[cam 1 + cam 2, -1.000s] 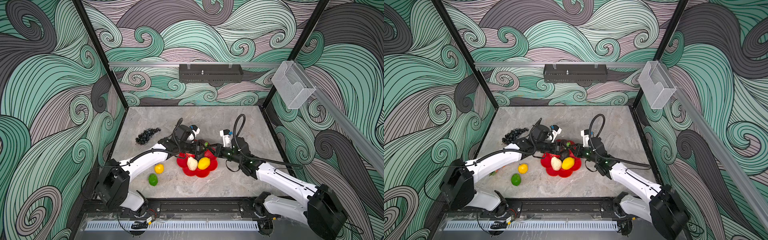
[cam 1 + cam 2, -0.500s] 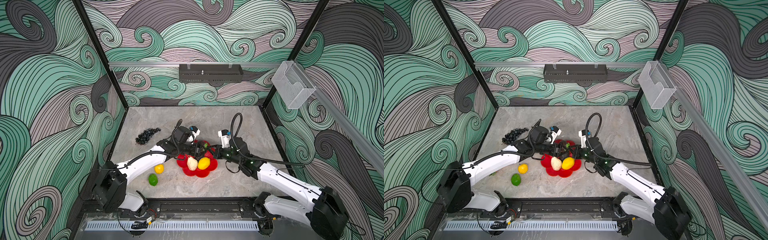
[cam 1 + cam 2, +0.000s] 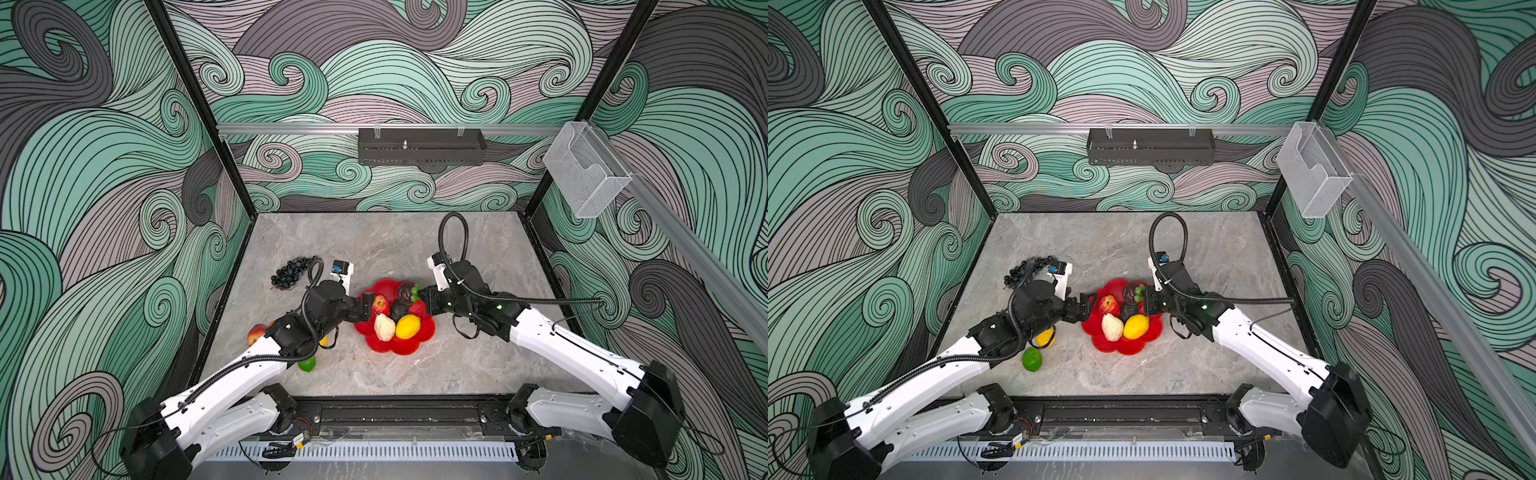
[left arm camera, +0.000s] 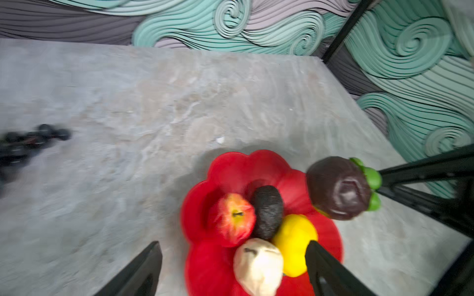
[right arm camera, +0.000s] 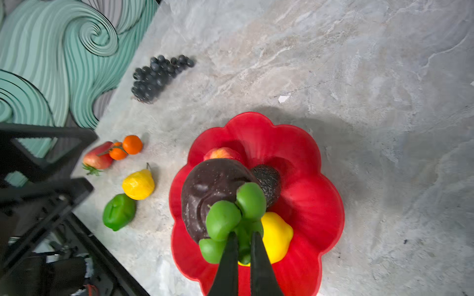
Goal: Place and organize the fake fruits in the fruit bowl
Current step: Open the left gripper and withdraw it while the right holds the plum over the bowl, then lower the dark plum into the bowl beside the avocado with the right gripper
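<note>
Tabletop (image 3: 374,249) of grey marbled finish is carrying the whole scene. Near its middle the fruit bowl (image 3: 415,347), glossy red with a petal-shaped rim, is sitting flat between the two arms.

The left gripper (image 3: 1086,307) is hovering at the bowl's left edge, just beside the red apple (image 3: 379,304). Its jaws are standing wide apart with nothing held; in the left wrist view its fingers (image 4: 143,269) are showing the same wide gap. The right gripper (image 5: 243,237) is reaching in from the bowl's right side. It is clamping the green leafy top of a dark purple fruit (image 5: 210,194), which is hanging over the bowl's far right petals.

A blue-black grape bunch (image 5: 156,77) is lying on the table to the far left, well apart from the bowl.

Four fruits are resting inside the bowl, packed against one another. The red apple is sitting toward the left, with a dark avocado (image 3: 400,311) just beside it at the centre. A beige pear (image 3: 384,327) and a yellow lemon (image 3: 408,326) are lying side by side toward the near rim.

Left of the bowl, a green lime (image 3: 1032,359) is sitting near the front edge, just beside a yellow pear (image 5: 138,184) that the left arm is partly hiding in both top views. A reddish fruit (image 5: 98,159) is lying by the left wall, with two stemmed oranges (image 5: 125,148) touching it.
</note>
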Motion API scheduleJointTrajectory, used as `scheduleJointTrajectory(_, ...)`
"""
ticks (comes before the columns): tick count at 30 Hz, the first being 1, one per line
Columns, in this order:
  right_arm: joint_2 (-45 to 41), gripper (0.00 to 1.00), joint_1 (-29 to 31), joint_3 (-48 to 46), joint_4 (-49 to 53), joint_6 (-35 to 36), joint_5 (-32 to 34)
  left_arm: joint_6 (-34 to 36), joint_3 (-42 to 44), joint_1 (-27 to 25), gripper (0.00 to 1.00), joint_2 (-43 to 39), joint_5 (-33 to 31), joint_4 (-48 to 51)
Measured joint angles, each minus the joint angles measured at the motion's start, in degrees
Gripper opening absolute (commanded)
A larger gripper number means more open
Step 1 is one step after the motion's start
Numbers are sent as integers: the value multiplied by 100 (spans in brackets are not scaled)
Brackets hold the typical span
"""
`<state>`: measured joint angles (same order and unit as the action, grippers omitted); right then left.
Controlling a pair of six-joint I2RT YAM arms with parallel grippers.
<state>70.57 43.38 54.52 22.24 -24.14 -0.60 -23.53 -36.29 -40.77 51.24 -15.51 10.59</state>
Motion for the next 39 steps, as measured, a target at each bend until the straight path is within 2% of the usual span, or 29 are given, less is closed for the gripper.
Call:
scheduleJointTrajectory(4, 389, 0, 212, 546, 691, 363, 184, 164, 623, 22, 90, -496, -986, -87)
scheduleJointTrajectory(11, 894, 0, 391, 1110, 1429, 776, 514, 455, 951, 24, 90, -741, -1703, -284)
scheduleJointTrajectory(24, 2135, 0, 387, 2041, 2280, 1355, 1604, 553, 957, 24, 90, -728, -1878, -409)
scheduleJointTrajectory(31, 2758, 0, 387, 2468, 2588, 1473, 1912, 560, 986, 24, 90, -807, -1880, -420)
scheduleJointTrajectory(39, 2907, 0, 387, 2529, 2824, 1473, 2050, 560, 986, 24, 91, -811, -1880, -420)
